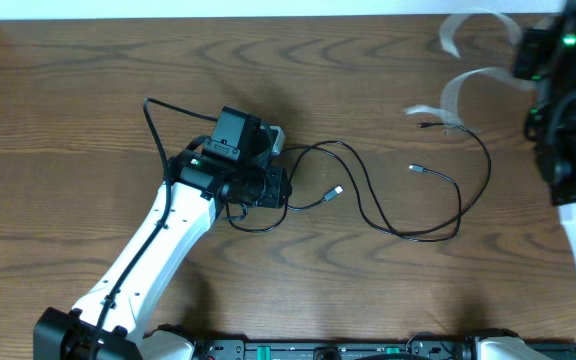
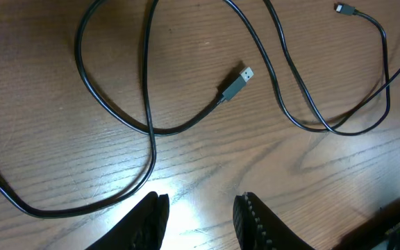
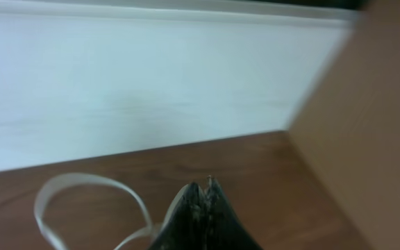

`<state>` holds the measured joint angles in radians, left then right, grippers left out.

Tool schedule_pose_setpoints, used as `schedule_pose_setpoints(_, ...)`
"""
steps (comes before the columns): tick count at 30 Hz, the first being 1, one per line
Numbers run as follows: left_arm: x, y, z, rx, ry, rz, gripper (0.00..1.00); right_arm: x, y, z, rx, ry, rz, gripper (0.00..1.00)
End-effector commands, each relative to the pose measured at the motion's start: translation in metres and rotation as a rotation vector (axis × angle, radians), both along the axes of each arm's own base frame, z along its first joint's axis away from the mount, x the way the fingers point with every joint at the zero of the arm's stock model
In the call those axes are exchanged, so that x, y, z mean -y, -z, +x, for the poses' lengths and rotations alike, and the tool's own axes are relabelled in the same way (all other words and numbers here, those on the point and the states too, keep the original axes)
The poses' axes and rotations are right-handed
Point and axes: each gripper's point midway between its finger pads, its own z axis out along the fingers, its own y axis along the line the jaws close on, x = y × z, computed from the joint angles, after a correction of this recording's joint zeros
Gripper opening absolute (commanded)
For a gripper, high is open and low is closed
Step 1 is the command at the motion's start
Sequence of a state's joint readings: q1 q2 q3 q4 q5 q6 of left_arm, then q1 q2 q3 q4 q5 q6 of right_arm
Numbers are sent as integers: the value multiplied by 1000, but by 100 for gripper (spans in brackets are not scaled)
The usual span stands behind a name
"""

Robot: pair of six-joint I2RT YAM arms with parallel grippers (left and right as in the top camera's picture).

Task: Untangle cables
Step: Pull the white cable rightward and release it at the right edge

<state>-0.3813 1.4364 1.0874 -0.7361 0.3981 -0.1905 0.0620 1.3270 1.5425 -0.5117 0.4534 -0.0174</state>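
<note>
Thin black cables [image 1: 458, 200] lie in loose overlapping loops on the wooden table [image 1: 68, 90]. One ends in a silver USB plug [image 1: 336, 190], also seen ahead of my left fingers as plug [image 2: 236, 85]. My left gripper [image 2: 200, 201] hovers low over bare wood, open, with nothing between its fingers; a black cable loop [image 2: 148, 104] curves just in front. At the far right a white cable [image 1: 478, 75] arcs up off the table toward my right gripper [image 1: 528, 60]. My right gripper [image 3: 205, 186] is shut, and the white cable [image 3: 89, 179] runs up along its left finger to the tips.
Another black cable with a small plug [image 2: 344, 8] loops at the right of the left wrist view. A white wall [image 3: 151, 90] and a brown side panel [image 3: 373, 139] bound the table's far right corner. The left arm [image 1: 158, 250] reaches in from the front edge.
</note>
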Motion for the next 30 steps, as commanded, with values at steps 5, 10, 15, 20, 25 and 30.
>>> schedule_pose_setpoints(5, 1, -3, 2, -6, -9, -10, 37, 112, 28, -29, -66, 392, 33, 1)
schedule_pose_setpoints(10, 1, -3, 2, -5, -9, -11, 36, 147, 63, -46, -157, 519, 106, 1)
schedule_pose_setpoints(15, 1, -3, 2, -7, -9, -10, 36, 162, 103, -41, -277, 530, 145, 1)
schedule_pose_setpoints(20, 1, -3, 1, -9, -9, -9, 37, 150, 121, -10, -274, 373, 250, 1)
schedule_pose_setpoints(25, 1, -3, 1, -9, -9, -9, 36, 167, 118, -16, -249, 411, 254, 1)
schedule_pose_setpoints(30, 1, -3, 1, -8, -9, -9, 37, 190, 123, -34, -267, 477, 269, 1)
